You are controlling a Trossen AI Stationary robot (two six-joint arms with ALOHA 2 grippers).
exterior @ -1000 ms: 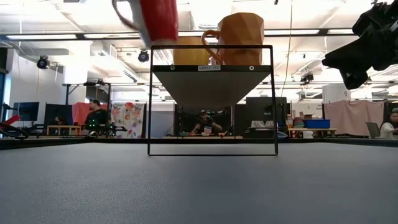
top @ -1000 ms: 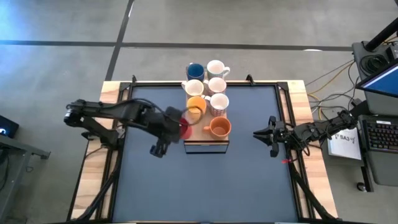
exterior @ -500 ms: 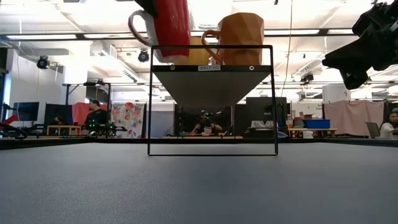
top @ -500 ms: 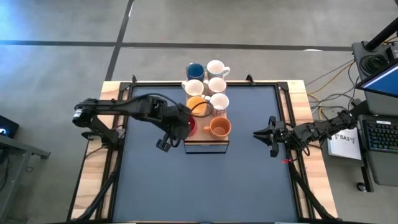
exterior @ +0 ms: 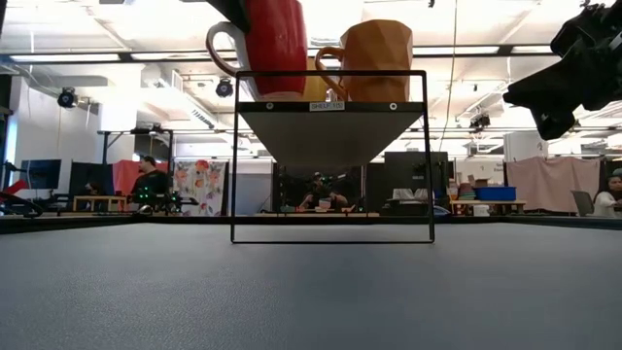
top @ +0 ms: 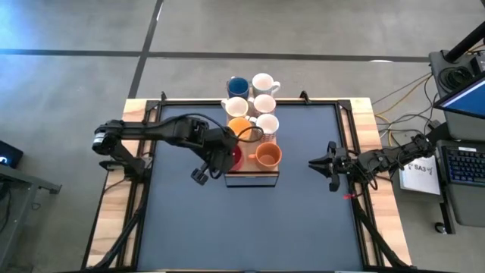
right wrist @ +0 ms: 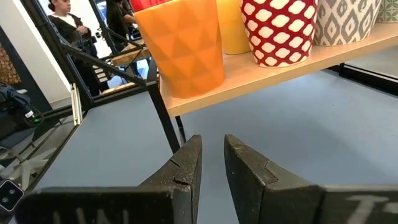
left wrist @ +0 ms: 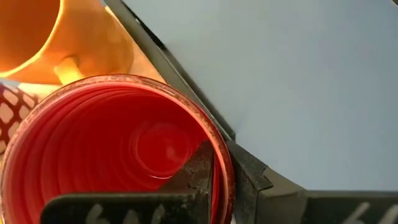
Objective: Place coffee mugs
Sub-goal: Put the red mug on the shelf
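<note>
My left gripper (top: pixel 226 158) is shut on a red mug (top: pixel 233 157) at the near left corner of the light-wood board (top: pixel 254 173), which stands raised on a black frame. In the low view the red mug (exterior: pixel 275 44) stands almost upright with its handle (exterior: pixel 222 53) toward the table's left. I cannot tell whether its base touches the board. Several other mugs stand on the board: a brown-orange one (top: pixel 268 155), a yellow-orange one (top: pixel 239 127), a red-patterned white one (top: pixel 267 125), white ones and a blue one (top: pixel 238 86) behind. My right gripper (top: pixel 322 164) waits open at the table's right. My left gripper pinches the red mug's wall at the rim (left wrist: pixel 221 155), with one finger (left wrist: pixel 198 171) inside the mug and the other (left wrist: pixel 249 182) outside. The fingers come from above, slanting down from the table's left. The mug's mouth faces up.
The board's black frame (exterior: pixel 330 156) stands in the table's middle, toward the far edge, with open dark mat in front of it and on both sides. The right wrist view shows the board's shelf (right wrist: pixel 261 78) ahead of the right gripper (right wrist: pixel 211 152). People stand in the room beyond.
My left gripper has carried the red mug toward the table's right and a little down, from beside the board to over its near left corner. The wrist has rolled, and the mug has turned with it.
</note>
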